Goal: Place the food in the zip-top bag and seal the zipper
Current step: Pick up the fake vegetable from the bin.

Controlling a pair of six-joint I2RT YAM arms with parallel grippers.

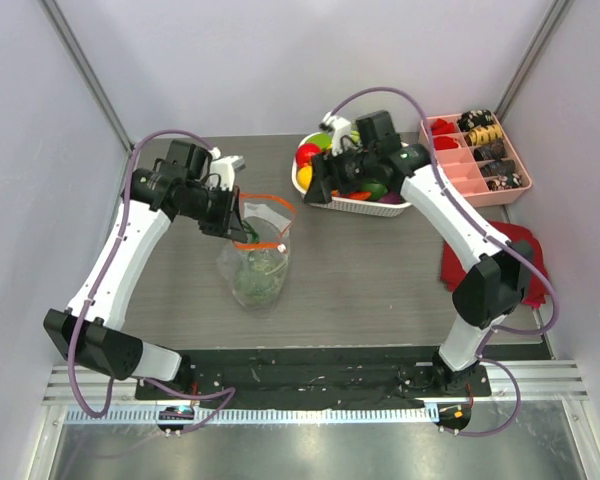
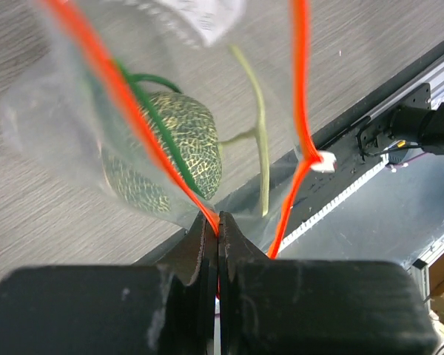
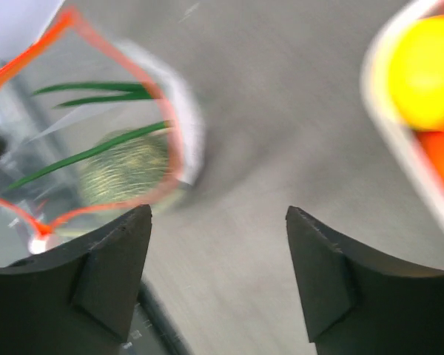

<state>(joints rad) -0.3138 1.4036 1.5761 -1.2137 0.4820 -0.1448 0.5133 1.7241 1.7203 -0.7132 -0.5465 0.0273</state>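
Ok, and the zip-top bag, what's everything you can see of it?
The zip-top bag is crinkly clear plastic. It stands on the grey table left of centre, with its mouth gaping upward. Its orange-red zipper rings the mouth and has a small white end piece. The left pincer is shut and pinches the zipper edge. Inside lies a netted grey-green round food with green stems.

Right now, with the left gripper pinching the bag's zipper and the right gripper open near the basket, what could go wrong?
1. The left gripper clamps only a thin bit of the zipper. If the zip-top bag sags under the netted melon, the strip could slip free.
2. The bag's mouth looks floppy and narrow, so the next piece that the open right gripper brings from the white basket may catch the rim and fall outside.
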